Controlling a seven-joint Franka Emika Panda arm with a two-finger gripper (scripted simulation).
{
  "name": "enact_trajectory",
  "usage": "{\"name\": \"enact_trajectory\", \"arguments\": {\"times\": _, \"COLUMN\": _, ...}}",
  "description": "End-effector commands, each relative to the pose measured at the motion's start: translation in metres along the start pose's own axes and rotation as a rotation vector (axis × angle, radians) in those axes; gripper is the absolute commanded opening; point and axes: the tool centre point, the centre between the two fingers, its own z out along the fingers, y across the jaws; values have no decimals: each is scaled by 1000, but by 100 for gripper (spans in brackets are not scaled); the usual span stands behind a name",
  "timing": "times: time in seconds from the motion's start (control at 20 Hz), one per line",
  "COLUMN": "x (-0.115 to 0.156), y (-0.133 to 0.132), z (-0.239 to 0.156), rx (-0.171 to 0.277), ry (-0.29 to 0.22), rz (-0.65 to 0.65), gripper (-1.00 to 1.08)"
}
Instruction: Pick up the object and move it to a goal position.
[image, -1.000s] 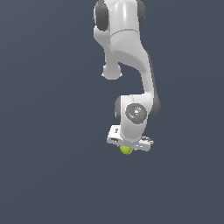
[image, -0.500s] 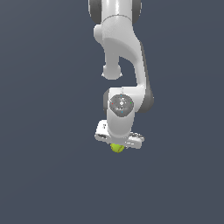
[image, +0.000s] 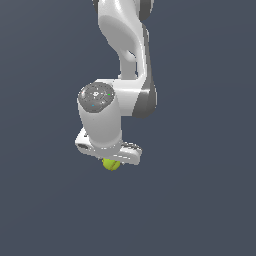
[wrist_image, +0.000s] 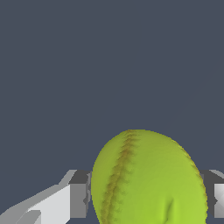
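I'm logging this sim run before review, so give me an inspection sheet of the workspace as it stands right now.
Surface: plain dark blue-grey ground, no markings seen.
Job's things: yellow-green ball with a darker seam, held between the fingers, under the arm in the exterior view.
Goal position: no marker seen.
Clutter: nothing seen.
Grippers: end effector closed on the ball, pointing down.
Cables: nothing seen.
Surroundings: white arm coming down from the top of the exterior view; nothing else seen.
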Motion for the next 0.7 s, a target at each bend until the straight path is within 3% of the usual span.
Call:
{"name": "enact_trajectory", "arguments": {"times": 0.0, "x": 8, "y": 19, "z": -20, "rx": 0, "ry": 2, "rz": -1, "gripper": -100}}
{"name": "enact_trajectory", "arguments": {"times": 0.3, "x": 21, "y": 49, "z": -50, "rx": 0, "ry": 2, "rz": -1, "gripper": -100}}
{"name": "enact_trajectory", "arguments": {"times": 0.65, "x": 28, "y": 62, "z": -63, "rx": 0, "ry": 2, "rz": -1, "gripper": -100}}
